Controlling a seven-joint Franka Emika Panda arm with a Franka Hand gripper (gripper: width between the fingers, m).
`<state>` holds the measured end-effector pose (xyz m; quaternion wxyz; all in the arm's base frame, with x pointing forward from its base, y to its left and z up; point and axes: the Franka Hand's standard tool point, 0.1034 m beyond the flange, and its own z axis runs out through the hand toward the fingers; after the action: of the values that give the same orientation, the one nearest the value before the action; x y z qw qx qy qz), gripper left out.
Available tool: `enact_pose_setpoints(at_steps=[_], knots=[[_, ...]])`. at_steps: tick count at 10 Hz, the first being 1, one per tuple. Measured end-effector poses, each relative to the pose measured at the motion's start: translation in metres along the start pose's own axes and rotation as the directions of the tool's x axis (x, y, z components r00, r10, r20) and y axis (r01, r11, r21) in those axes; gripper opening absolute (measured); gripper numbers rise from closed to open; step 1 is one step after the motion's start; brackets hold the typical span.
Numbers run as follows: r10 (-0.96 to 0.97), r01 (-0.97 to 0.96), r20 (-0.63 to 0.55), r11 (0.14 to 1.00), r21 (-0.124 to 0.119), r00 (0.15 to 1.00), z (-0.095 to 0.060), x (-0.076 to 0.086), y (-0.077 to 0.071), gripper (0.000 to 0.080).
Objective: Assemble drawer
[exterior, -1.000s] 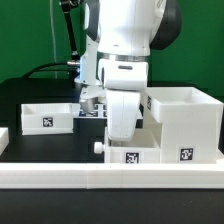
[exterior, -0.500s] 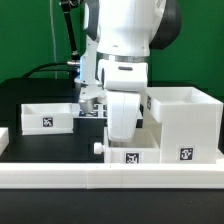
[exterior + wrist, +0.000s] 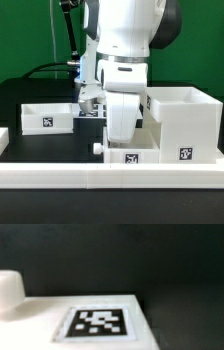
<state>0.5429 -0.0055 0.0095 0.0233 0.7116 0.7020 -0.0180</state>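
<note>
The tall white box casing (image 3: 185,122) stands at the exterior view's right, its tag facing front. One shallow tray (image 3: 46,117) lies at the exterior view's left. A second tray (image 3: 128,156) with a small white knob (image 3: 98,148) lies in front, beside the casing. My gripper (image 3: 121,132) hangs low right over this second tray; its fingers are hidden behind the hand. The wrist view shows a white tagged surface (image 3: 98,322) very close, with a rounded white shape (image 3: 8,290) beside it. No fingers show there.
A long low white border rail (image 3: 110,180) runs along the front. The marker board (image 3: 93,112) lies behind the arm, between the trays. Black cables (image 3: 45,68) run along the back left. The table (image 3: 120,258) is black.
</note>
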Motion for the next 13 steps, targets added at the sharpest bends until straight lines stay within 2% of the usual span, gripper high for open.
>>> enact_pose_setpoints(at_steps=[8, 11, 13], knots=[[-0.021, 0.021, 0.014, 1.0, -0.007, 1.0, 0.0001, 0.0034, 0.0003, 0.0042], [-0.003, 0.003, 0.028, 1.0, 0.009, 1.0, 0.0002, 0.0022, 0.0005, 0.0044], [-0.001, 0.001, 0.028, 1.0, 0.008, 1.0, 0.0004, 0.001, 0.0004, 0.0044]])
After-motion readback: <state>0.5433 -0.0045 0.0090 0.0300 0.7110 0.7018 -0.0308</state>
